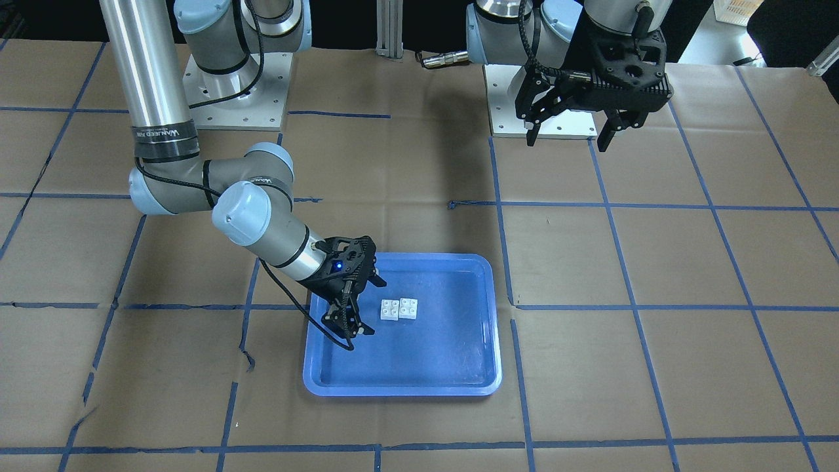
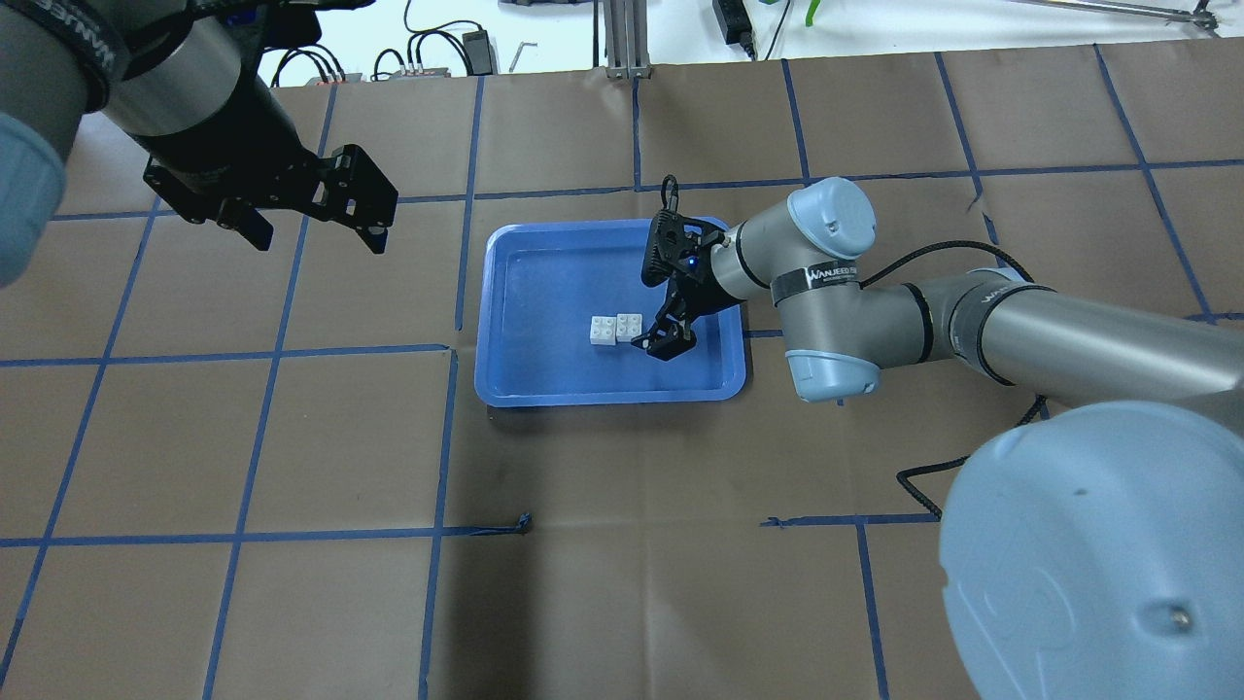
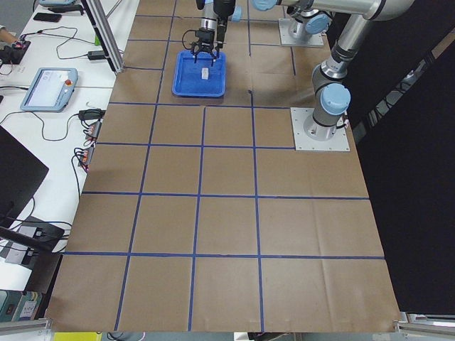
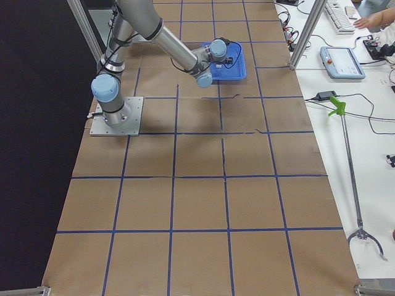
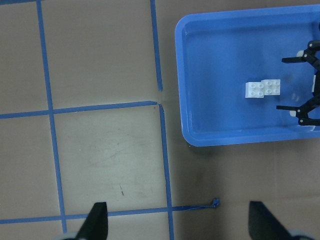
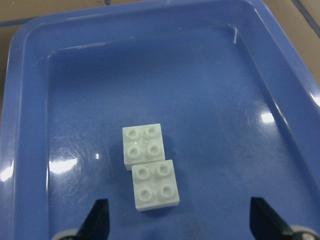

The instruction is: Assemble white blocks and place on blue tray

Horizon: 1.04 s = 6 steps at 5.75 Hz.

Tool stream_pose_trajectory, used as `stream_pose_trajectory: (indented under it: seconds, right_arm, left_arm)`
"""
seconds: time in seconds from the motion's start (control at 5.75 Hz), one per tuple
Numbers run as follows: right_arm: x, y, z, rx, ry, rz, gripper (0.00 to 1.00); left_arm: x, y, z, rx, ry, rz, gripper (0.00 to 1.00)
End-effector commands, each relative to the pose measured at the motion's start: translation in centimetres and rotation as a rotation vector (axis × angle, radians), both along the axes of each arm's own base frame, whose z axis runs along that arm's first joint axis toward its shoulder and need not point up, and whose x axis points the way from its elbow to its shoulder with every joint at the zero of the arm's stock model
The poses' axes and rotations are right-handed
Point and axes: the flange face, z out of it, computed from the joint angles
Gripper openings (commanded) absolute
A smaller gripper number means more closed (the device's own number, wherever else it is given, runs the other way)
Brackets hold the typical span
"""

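A: Brown-papered bench [image 1: 655, 262] with a blue tape grid. Front view: white blocks [image 1: 399, 309] lie inside the blue tray [image 1: 400, 390], touching and offset.
B: Overhead: right gripper [image 2: 643, 311] spread, empty, low over the tray, just beside them. Left gripper [image 2: 316, 238] also spread, well apart.
A: Right wrist: pair dead ahead, between the finger lines, long axis running away from the camera. All eight studs show, so judged not stacked.
B: Right arm is nearer.

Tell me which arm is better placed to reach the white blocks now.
Right. The right gripper, open, sits low inside the blue tray, just beside the white blocks. The left gripper hangs open over the table, well away from the tray.
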Motion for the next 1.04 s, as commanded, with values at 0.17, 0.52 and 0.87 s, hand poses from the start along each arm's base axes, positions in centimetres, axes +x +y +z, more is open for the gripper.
stream_pose_trajectory:
  seconds: [0.17,0.52,0.87]
  right_arm:
    - [-7.5,1.0,10.4,0.278,0.248,-0.287,1.00]
    - [-10.9,2.4,14.1,0.381,0.343,-0.653,1.00]
    - [-13.7,4.7,21.3,0.544,0.433,-0.967,1.00]
  left_arm:
    - [0.1,0.0,0.1,0.004,0.001,0.001,1.00]
    - [0.1,0.2,0.4,0.001,0.001,0.001,1.00]
    - [0.1,0.3,0.6,-0.004,0.001,0.001,1.00]
